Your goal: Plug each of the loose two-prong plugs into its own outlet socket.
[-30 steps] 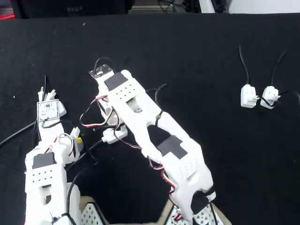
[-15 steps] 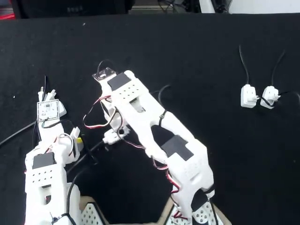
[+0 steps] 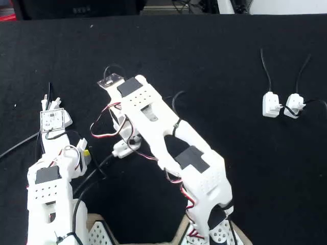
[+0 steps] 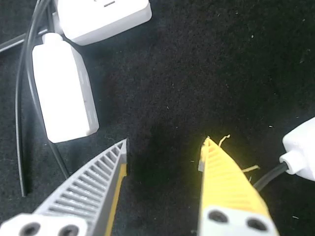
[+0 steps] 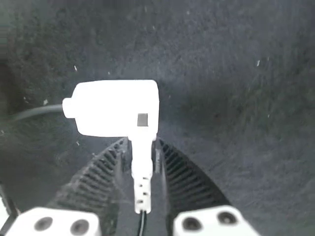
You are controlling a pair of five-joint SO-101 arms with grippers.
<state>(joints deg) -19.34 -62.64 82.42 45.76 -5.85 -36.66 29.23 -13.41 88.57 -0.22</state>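
Observation:
My right gripper [image 5: 141, 142] is shut on the narrow white stem of a white plug [image 5: 115, 108], whose cord runs back between the fingers. In the high view this plug [image 3: 122, 148] sits under the right arm, left of the table's middle. My left gripper [image 4: 165, 145] is open over bare black cloth, with one grey finger [image 4: 106, 169] and one yellow finger [image 4: 221, 172]. Just beyond it lie a long white block [image 4: 64, 93] and a second white block [image 4: 106, 14], with black cords alongside. The white socket at my right gripper lies beside the yellow finger.
Two white plug pieces [image 3: 271, 104] [image 3: 294, 105] with black cords lie side by side at the far right of the black cloth [image 3: 204, 56]. The right arm [image 3: 168, 138] slants across the table's middle. Black cables trail near the left arm [image 3: 48, 178].
The right arm's wrist has shifted slightly, and the plug under it is in about the same place. The left arm has stayed still.

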